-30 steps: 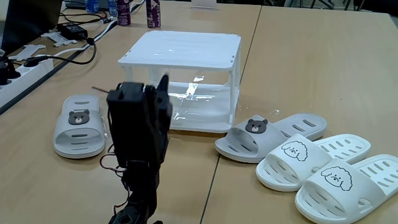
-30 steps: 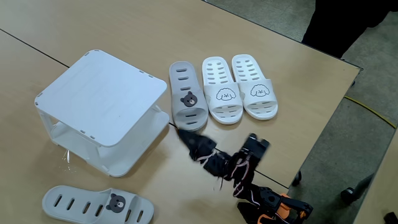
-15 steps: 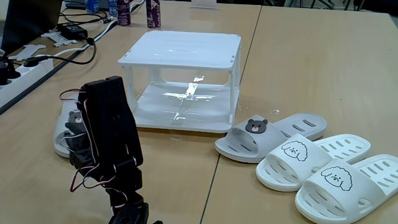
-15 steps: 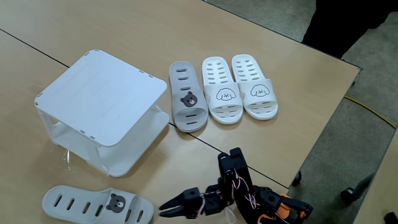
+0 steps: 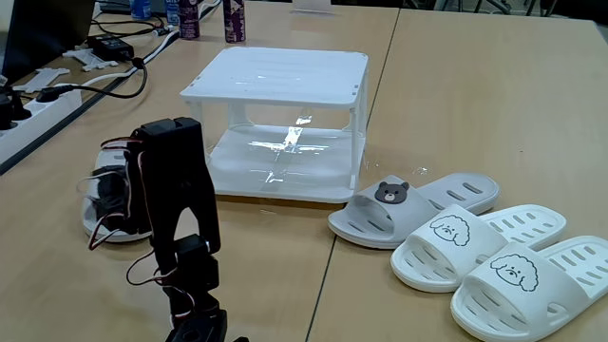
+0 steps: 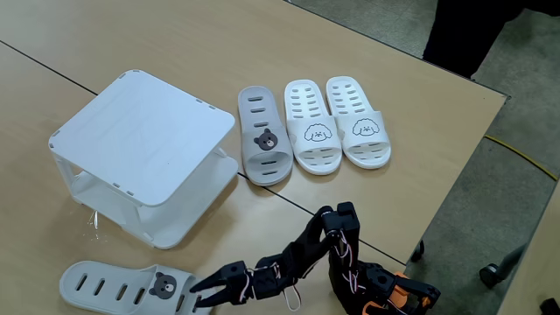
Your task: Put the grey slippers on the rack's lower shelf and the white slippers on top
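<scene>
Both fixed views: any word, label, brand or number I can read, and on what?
No readable text in either fixed view.
Grey slippers: a bear-face badge, no lettering.
White slippers: a drawn puppy face, no lettering.
Rack: plain white, no label.
Bottles at the table's far edge: labels too small and blurred to read.

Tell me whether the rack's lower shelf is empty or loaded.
Empty: the lower shelf holds only glare, and all four slippers lie on the table.
</scene>
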Controlling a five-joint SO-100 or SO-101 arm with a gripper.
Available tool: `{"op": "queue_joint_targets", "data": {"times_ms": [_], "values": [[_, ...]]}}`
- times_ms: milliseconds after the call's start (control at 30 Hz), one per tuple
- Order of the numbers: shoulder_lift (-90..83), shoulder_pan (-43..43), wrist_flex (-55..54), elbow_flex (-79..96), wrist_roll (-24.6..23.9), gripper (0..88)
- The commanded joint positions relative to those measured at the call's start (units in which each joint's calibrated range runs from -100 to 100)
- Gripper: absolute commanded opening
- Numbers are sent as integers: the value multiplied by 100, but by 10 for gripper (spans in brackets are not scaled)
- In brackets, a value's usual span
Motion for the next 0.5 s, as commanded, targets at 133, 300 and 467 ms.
{"op": "queue_joint_targets", "data": {"times_ms": [133,300,467], "values": [[-359,756,15,-292,42,250],[137,764,-11,-635,42,250],[953,707,-11,-1582,42,250]]}}
